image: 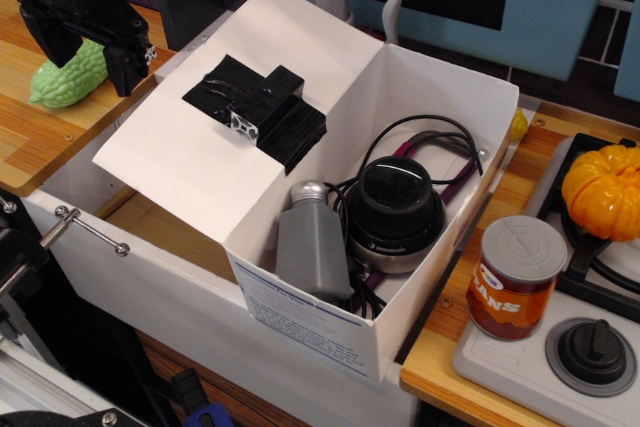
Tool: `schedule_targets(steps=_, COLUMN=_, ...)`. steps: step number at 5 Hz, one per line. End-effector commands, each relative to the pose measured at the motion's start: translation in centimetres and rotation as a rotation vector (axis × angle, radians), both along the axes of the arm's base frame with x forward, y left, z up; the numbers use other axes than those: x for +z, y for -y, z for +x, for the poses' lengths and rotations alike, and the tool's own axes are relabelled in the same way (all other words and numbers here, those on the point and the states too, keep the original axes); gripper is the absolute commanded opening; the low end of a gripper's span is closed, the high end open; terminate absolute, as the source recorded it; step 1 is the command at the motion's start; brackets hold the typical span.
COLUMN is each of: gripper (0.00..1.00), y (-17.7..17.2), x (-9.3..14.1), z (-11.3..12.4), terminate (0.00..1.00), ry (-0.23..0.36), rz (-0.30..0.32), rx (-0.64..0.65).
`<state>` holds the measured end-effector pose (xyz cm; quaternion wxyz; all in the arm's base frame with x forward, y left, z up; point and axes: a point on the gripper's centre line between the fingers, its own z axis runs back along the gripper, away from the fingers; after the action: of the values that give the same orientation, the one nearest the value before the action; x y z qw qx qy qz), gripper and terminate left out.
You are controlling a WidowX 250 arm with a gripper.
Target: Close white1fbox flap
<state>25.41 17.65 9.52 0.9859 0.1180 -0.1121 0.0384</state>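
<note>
The white1fbox [440, 127] stands open in the middle, with a blue-bordered text label [300, 322] on its near end. Inside lie a grey bottle, a black round device and dark cables. Its flap [190, 147] is swung open to the left and tilted up, with the black taped block [260, 107] facing up. My gripper [85, 37] is black and hangs at the top left, above and left of the flap, apart from it. Its fingers are spread and hold nothing.
A green bumpy gourd [60, 77] lies on the wooden counter behind the gripper. A long white bin with a metal rod handle [90, 232] sits under the box. At the right are a can [515, 277], an orange pumpkin [605, 192] and a stove knob [590, 352].
</note>
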Motion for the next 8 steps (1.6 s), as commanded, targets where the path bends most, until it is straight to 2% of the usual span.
schedule_targets(steps=1, gripper=1.00, y=0.0, x=0.0, z=0.0, terminate=0.00, ry=0.000, rz=0.000, rx=0.000)
schedule_targets(steps=2, gripper=1.00, y=0.5, x=-0.2, z=-0.2, terminate=0.00, ry=0.018, rz=-0.023, rx=-0.026)
schedule_targets(steps=4, gripper=1.00, y=3.4, x=2.3, z=0.0, terminate=0.00, ry=0.095, rz=-0.112, rx=-0.128)
schedule_targets(steps=5, gripper=1.00, y=5.4, x=4.2, z=0.0, terminate=0.00, ry=0.128, rz=-0.094, rx=-0.154)
schedule_targets(steps=6, gripper=1.00, y=8.2, x=6.8, z=0.0, terminate=0.00, ry=0.111, rz=-0.023, rx=-0.170)
schedule_targets(steps=7, gripper=1.00, y=11.0, x=8.3, z=-0.1, terminate=0.00, ry=0.102, rz=0.005, rx=-0.184)
schedule_targets(steps=8, gripper=1.00, y=14.7, x=8.2, z=0.1, terminate=0.00, ry=0.094, rz=-0.021, rx=-0.149)
